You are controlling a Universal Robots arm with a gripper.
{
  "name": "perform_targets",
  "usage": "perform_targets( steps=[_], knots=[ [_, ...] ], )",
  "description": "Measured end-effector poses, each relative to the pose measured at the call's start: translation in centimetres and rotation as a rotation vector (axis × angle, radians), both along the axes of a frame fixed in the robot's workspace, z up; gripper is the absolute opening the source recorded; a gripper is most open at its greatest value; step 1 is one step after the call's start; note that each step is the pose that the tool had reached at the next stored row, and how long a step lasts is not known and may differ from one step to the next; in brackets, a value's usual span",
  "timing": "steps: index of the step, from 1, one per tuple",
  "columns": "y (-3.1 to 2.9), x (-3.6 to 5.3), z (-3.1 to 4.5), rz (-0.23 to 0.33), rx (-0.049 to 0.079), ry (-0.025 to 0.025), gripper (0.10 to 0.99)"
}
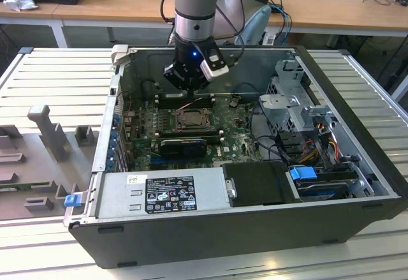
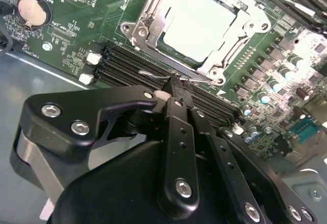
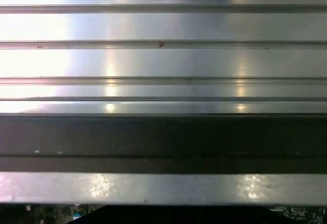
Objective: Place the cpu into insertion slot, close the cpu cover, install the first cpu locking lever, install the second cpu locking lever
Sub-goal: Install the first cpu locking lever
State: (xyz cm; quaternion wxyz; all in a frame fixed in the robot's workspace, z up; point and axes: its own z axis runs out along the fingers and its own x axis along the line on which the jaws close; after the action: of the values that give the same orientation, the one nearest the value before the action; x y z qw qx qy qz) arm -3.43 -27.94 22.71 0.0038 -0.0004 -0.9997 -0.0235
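Observation:
The cpu (image 2: 204,22), a pale square chip, lies in the insertion slot (image 1: 190,119) on the green board. The cpu cover (image 2: 153,27), a silver frame, lies flat around it. A thin wire locking lever (image 2: 150,73) runs along the socket's edge beside the black memory slots (image 2: 122,60). My gripper (image 2: 173,87) is shut, its two black fingers meeting in a narrow tip right at this wire. I cannot tell whether the tip pinches the wire or only touches it. In the exterior view my gripper (image 1: 191,92) hangs just behind the socket, inside the open case.
A grey power supply box (image 1: 162,194) lines the case's near wall. A black oblong card (image 1: 185,145) sits in front of the socket. The drive cage (image 1: 290,95) and cables fill the exterior view's right. A coin cell (image 2: 33,10) sits on the board. The ribbed metal table (image 3: 163,60) surrounds the case.

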Motion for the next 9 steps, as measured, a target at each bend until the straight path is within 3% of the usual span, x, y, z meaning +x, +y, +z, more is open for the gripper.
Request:
perform_targets(
  steps=[4, 9],
  knots=[
    [0.10, 0.97, -0.27, 0.001, 0.000, 0.0001, 0.106],
    [0.16, 1.44, -0.72, 0.003, 0.000, 0.0001, 0.106]
  ],
)
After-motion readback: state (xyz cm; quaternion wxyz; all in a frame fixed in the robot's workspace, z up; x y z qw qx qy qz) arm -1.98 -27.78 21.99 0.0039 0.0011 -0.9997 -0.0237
